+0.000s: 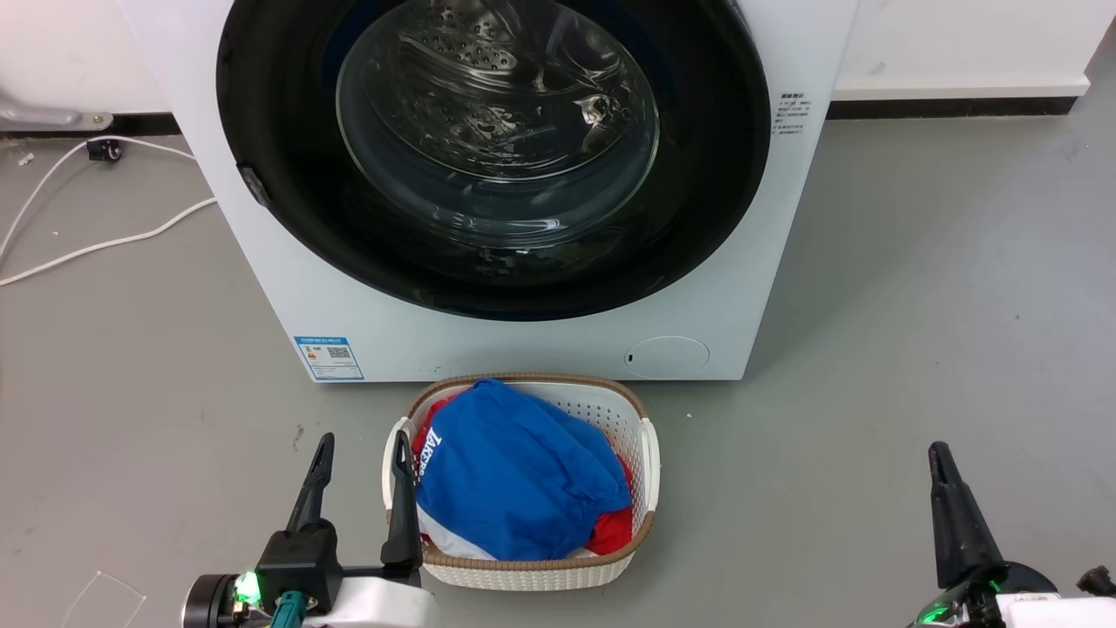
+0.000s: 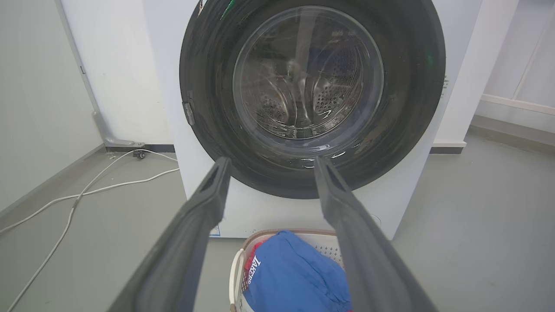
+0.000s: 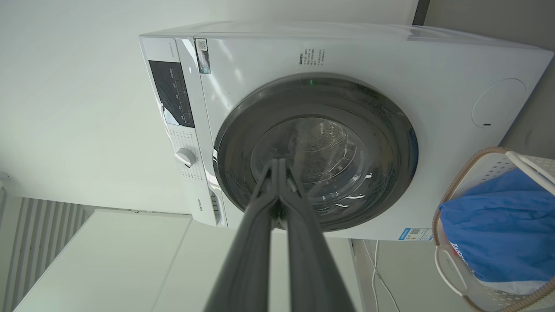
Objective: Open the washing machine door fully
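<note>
Found shut: washing machine door (image 1: pixel 493 148). Fingers of left gripper (image 1: pixel 363 439) spread, empty; of right gripper (image 3: pixel 277 164) pressed together, empty. Grey tab (image 1: pixel 255 186) at door's left rim judged pull point; hinge arc to be followed.

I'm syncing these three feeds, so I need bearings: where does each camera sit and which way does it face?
Head view: on the head, looking forward and down at the closed washing machine door and laundry basket; left gripper lower left, right gripper lower right.
Left wrist view: along its spread fingers, facing the door.
Right wrist view: rolled sideways, along its closed fingers, facing the door.
Shared: all show door and basket.
</note>
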